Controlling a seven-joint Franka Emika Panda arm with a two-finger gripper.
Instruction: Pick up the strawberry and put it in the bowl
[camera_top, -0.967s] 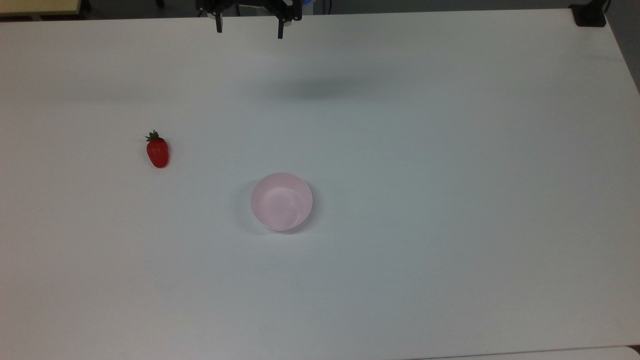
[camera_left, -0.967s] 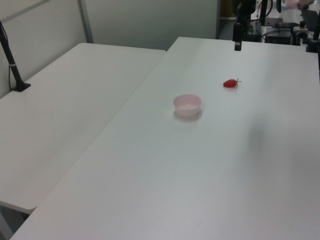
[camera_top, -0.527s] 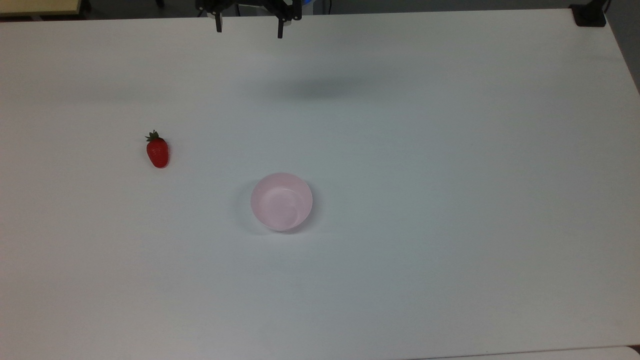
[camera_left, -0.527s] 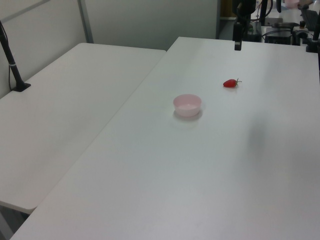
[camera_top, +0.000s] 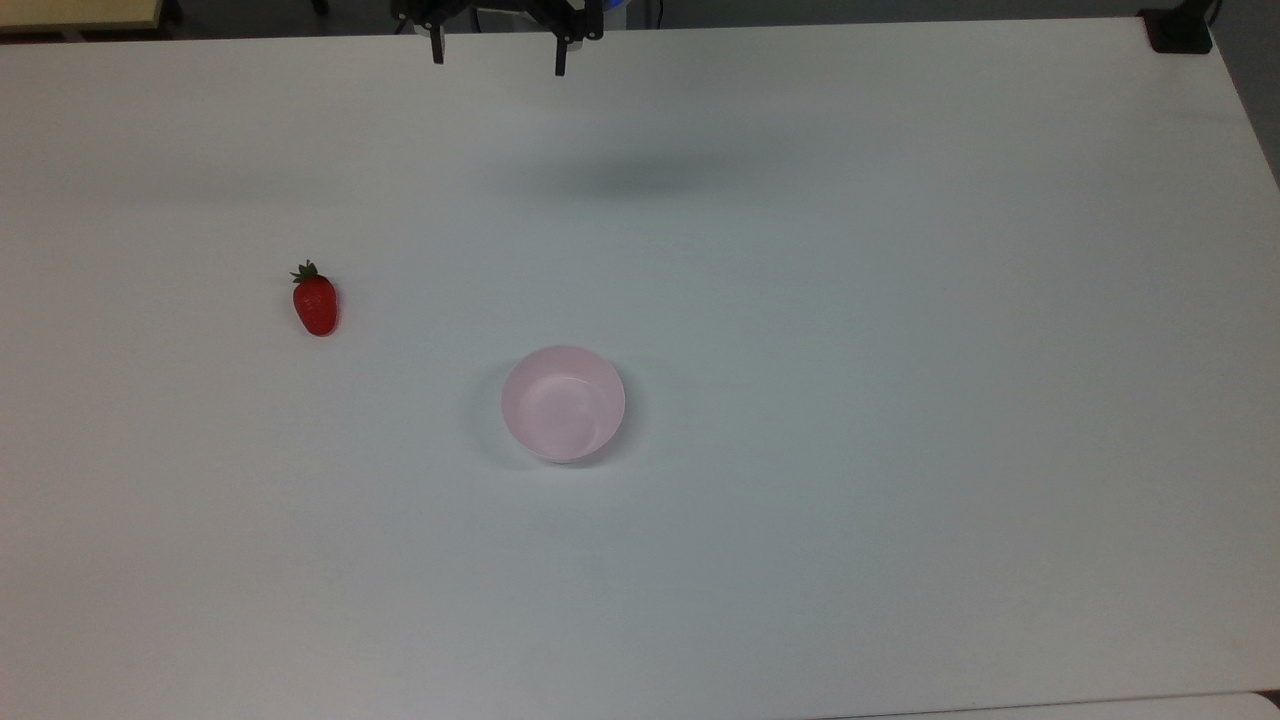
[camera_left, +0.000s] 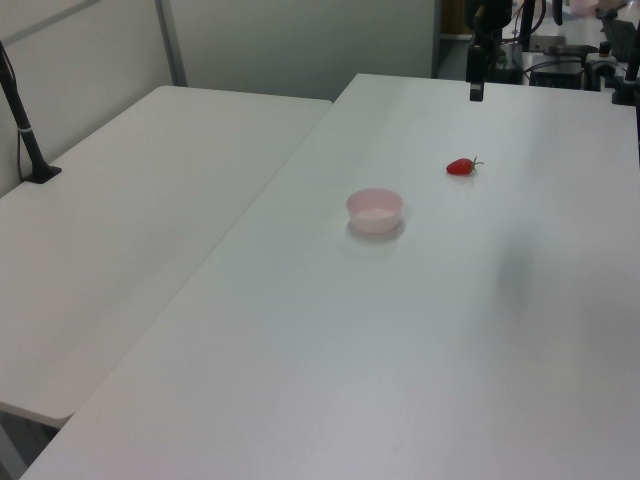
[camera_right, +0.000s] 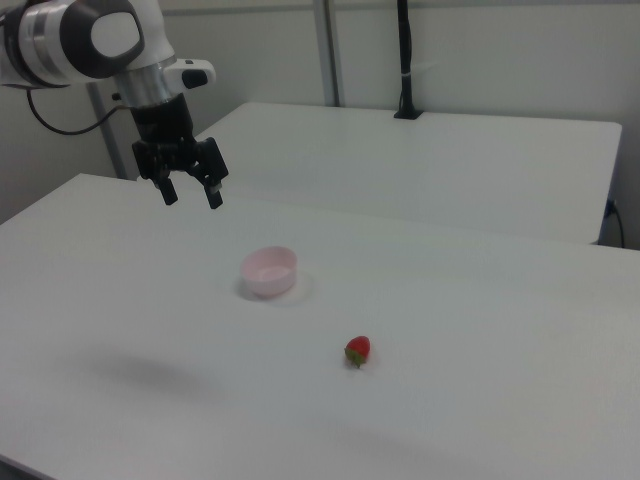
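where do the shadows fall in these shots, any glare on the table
Top view: a soft grey smudge of shadow lies on the table below the pincer; the bowl casts a faint one to the top view's left. Right view: a blurred shadow sits near the table's front left; the strawberry barely shades. No harsh glare.

arm (camera_right: 95, 45): white shells, grey joint cap | claw (camera_right: 192, 194): black, two fingers | black cable

The top view looks straight down; the left and right views face the table (camera_left: 420, 330) from opposite sides.
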